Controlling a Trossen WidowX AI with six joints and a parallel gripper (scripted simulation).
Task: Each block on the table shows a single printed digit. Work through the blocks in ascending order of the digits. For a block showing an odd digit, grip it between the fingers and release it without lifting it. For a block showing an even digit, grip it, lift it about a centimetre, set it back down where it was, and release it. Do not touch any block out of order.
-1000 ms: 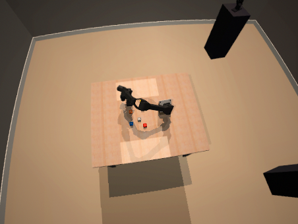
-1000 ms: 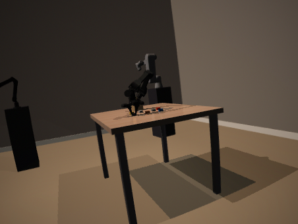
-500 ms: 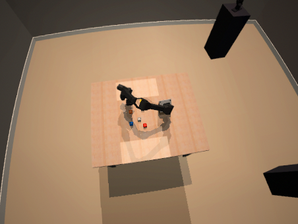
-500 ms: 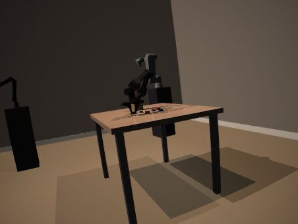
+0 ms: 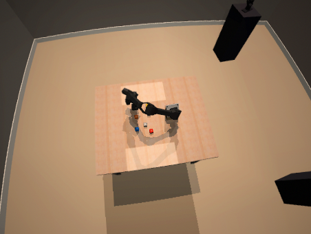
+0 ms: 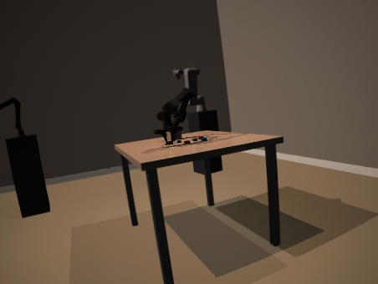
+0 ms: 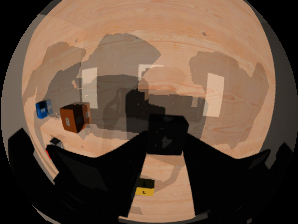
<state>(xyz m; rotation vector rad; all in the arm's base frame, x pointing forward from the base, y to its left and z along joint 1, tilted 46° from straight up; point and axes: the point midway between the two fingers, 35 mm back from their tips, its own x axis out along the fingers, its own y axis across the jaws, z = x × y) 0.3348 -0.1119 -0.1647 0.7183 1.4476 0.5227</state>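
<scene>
Blocks [image 5: 136,129] [image 6: 203,139] [image 7: 75,118] on tbl [image 5: 110,137] [image 6: 234,144] [image 7: 235,45], nr arm [image 5: 150,109] [image 6: 177,101].

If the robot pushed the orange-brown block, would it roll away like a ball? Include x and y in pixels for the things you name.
Probably not: the orange-brown block [image 5: 136,117] [image 7: 75,118] has flat sides and square edges, so it would likely slide. It looks about as tall as wide, so a low push probably wouldn't tip it.

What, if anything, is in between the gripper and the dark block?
Nothing that I can see: the gripper is closed right on the dark block. The orange block stands off to the side.

One red block [image 5: 151,131] [image 6: 201,137], one blue block [image 5: 137,129] [image 6: 204,139] [image 7: 42,109]
</scene>
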